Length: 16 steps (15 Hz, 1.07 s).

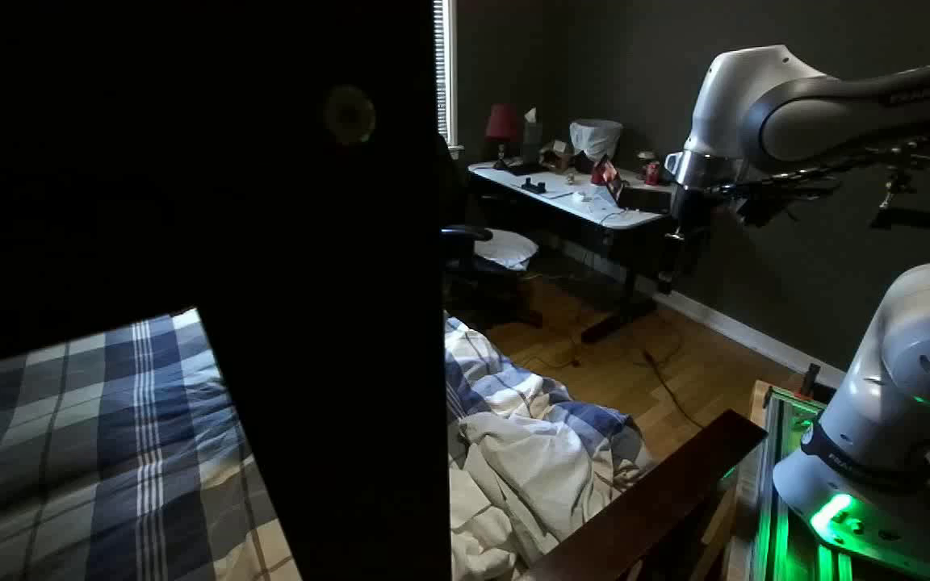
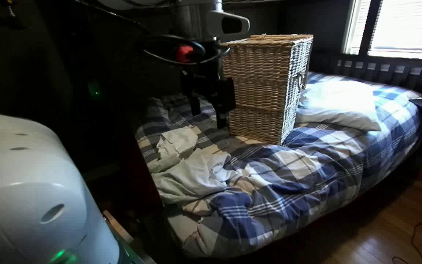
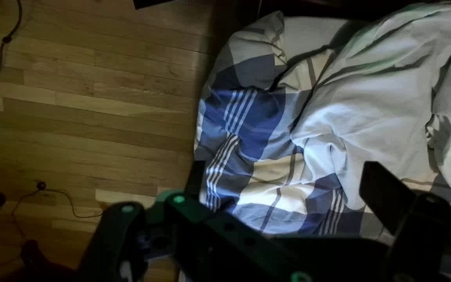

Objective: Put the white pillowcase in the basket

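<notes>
A rumpled white cloth, which looks like the pillowcase, lies near the end of the bed in both exterior views [image 1: 538, 460] [image 2: 196, 176]. It also shows in the wrist view [image 3: 378, 113], right of centre. A smaller white bunch [image 2: 178, 141] lies against it; I cannot tell if it is the same cloth. The tall wicker basket [image 2: 258, 88] stands upright on the bed, with its top seemingly closed by a lid. My gripper [image 2: 209, 114] is open and empty, above the bed, in front of the basket. Its fingers are wide apart in the wrist view [image 3: 286, 176].
A plaid duvet [image 2: 317, 165] covers the bed. A white pillow [image 2: 339, 104] lies behind the basket. A dark wooden bed rail [image 1: 659, 500] runs beside the robot base. A large black shape [image 1: 336, 242] blocks much of an exterior view. A cluttered desk [image 1: 578, 198] stands by the wall.
</notes>
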Available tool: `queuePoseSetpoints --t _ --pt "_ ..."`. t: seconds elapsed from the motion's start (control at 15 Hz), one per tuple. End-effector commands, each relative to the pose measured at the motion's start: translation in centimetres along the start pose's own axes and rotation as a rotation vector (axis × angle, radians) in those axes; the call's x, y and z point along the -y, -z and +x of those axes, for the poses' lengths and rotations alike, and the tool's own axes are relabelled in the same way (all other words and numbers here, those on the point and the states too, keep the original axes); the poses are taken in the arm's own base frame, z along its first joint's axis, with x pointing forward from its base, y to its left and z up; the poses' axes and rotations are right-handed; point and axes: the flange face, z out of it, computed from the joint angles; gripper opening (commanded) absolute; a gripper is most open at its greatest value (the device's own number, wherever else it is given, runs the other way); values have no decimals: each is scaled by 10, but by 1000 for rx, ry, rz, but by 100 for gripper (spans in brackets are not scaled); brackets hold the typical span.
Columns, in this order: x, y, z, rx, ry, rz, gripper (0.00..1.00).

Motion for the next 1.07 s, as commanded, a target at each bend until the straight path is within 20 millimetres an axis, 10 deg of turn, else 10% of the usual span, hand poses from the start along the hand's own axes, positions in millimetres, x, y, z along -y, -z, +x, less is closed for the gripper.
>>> queuePoseSetpoints --t 0.0,0.47,1.0 --pt "0 -3 -1 9 0 -1 100" --pt "5 -18 6 32 16 12 100" --pt "79 -115 56 61 263 74 100"
